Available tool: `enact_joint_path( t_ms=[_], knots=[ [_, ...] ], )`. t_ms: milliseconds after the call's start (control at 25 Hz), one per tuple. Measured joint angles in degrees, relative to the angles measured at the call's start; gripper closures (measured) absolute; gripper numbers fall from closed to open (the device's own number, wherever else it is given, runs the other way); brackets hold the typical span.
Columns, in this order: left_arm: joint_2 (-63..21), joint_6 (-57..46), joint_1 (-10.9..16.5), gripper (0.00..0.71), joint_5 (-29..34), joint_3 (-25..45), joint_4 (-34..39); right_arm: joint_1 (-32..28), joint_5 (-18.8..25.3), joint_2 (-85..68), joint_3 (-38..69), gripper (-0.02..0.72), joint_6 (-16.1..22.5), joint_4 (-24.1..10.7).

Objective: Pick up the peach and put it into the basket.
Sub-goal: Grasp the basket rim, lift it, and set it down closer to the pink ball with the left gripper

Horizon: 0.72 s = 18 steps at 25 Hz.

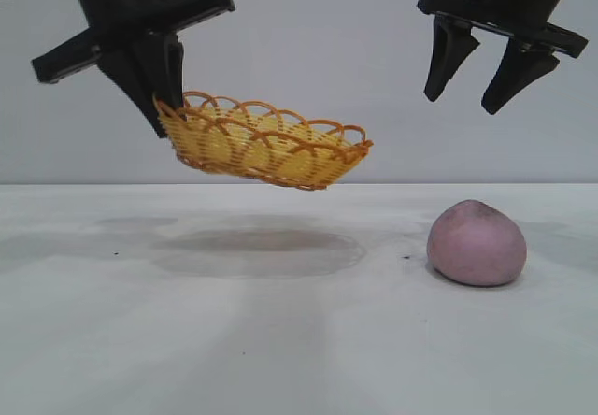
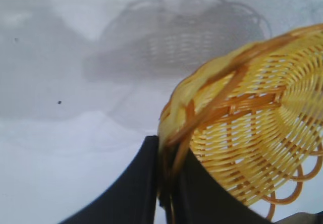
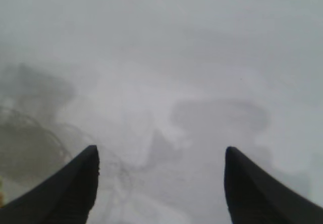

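The yellow woven basket [image 1: 266, 146] with its orange looped rim hangs tilted in the air over the table's left half. My left gripper [image 1: 168, 107] is shut on the rim at the basket's left end, and the left wrist view shows the weave [image 2: 252, 133] pinched at my left gripper [image 2: 164, 153]. The pink-mauve peach [image 1: 476, 243] rests on the table at the right. High above it, my right gripper [image 1: 463, 99] hangs open and holds nothing. The right wrist view shows my right gripper [image 3: 161, 156] over bare table, with the peach out of that view.
The white table [image 1: 280, 340] carries the basket's shadow [image 1: 257, 242] beneath it. A plain grey wall stands behind.
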Motion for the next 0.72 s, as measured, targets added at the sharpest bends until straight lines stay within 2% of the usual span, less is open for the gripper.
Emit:
enact_joint_path(
  t_ms=[160,360,680,720],
  knots=[
    [-0.31,3.19,0.00,0.710,-5.34,7.30,-6.86,0.00,0.00,0.00,0.00,0.260,0.00,0.00],
    [-0.31,4.12,0.00,0.710,-10.22,13.62,-8.67,0.00,0.00,0.00,0.00,0.260,0.00,0.00],
    [0.34,6.74,0.00,0.710,-13.65,14.89,-9.87,0.00,0.00,0.00,0.00,0.260,0.00,0.00],
    [0.62,6.68,0.00,0.679,-13.77,14.89,-9.87,0.00,0.00,0.00,0.00,0.260,0.00,0.00]
  ],
)
